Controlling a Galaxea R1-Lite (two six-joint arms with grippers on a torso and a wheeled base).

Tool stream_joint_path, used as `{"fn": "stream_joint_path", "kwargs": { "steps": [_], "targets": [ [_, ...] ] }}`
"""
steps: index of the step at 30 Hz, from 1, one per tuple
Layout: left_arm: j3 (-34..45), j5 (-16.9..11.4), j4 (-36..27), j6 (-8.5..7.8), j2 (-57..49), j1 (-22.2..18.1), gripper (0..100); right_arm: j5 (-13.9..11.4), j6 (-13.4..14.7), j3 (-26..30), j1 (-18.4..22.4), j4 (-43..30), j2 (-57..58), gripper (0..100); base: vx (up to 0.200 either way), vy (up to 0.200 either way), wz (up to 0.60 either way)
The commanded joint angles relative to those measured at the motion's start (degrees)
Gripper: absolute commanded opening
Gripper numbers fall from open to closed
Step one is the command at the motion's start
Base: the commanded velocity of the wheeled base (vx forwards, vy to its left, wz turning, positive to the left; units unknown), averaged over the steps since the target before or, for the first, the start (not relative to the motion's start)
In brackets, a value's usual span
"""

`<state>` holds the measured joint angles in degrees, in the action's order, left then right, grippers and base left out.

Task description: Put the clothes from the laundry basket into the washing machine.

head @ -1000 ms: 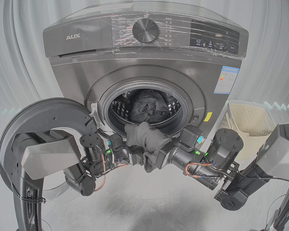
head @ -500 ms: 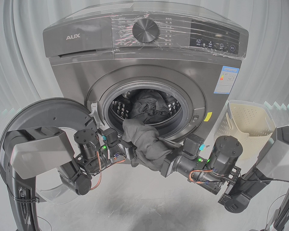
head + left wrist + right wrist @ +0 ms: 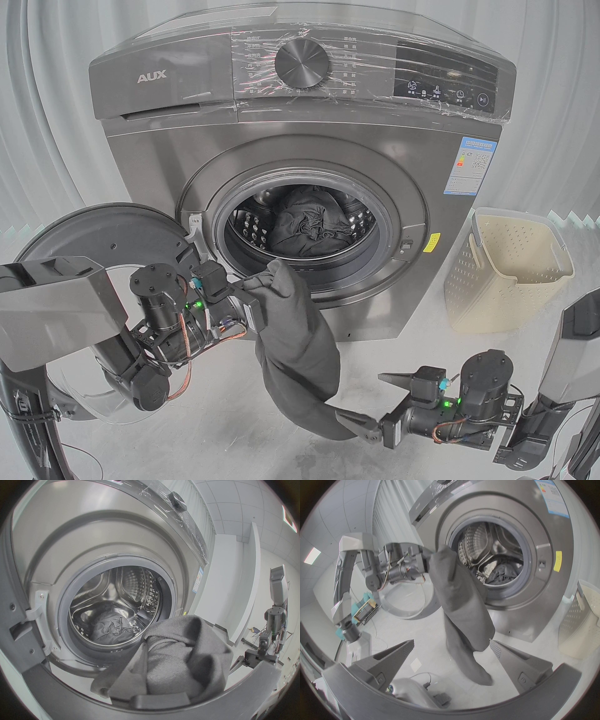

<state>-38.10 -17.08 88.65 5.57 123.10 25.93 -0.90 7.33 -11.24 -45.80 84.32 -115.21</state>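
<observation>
Open door (image 3: 94, 237) of the washing machine (image 3: 300, 144) swung out on the far left. Just right of it is the left tool (image 3: 251, 310), in front of the lower left rim of the drum opening (image 3: 387, 231). It is pinching the top of a dark grey garment (image 3: 300, 350). The fingers are buried in bunched cloth, but the garment hangs from it.

The garment is outside the drum. Its top is level with the lower lip of the opening, and the rest drops long and loose toward the floor (image 3: 250, 437). Another dark piece of clothing (image 3: 309, 222) already lies inside the drum, toward the back.

Right tool (image 3: 361, 397) is low, near the floor, with its fingers spread wide and gripping nothing. The garment's bottom end sits at or between those fingers. Cannot tell whether it touches them.

Laundry basket (image 3: 500, 294) stands on the floor at the far right, beside the machine. No clothes show in the visible part.

Step in hand, by my reading: loading this garment, mid-transfer, held by one tool only. The task looks close to done if the basket really is empty.

The next move calls for lifting the pinched end up and through the opening, deep enough that the tail clears the rim. The right tool could gather the hanging end so it doesn't drape over the lip or drag on the floor.
</observation>
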Motion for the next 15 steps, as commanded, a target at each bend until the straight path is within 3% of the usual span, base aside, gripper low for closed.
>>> {"fn": "stream_joint_path", "kwargs": {
  "steps": [1,5,9,15],
  "targets": [
    [4.79,-0.06,0.12,0.58,-5.06,0.09,0,-2.09,0.23,6.32,-0.96,2.25,-0.45,100,0.000,0.000,0.00],
    [6.45,-0.06,0.12,0.67,-6.21,-0.09,0,-1.73,0.76,6.14,0.01,4.10,-0.71,100,0.000,0.000,0.00],
    [8.30,-0.06,0.03,2.43,-8.40,0.17,0,-1.73,1.55,4.30,5.63,4.18,-0.63,100,0.000,0.000,0.00],
    [9.71,0.56,0.12,2.08,-9.28,0.26,0,-1.73,2.17,1.13,11.17,4.27,0.16,100,0.000,0.000,0.00]
  ]
}}
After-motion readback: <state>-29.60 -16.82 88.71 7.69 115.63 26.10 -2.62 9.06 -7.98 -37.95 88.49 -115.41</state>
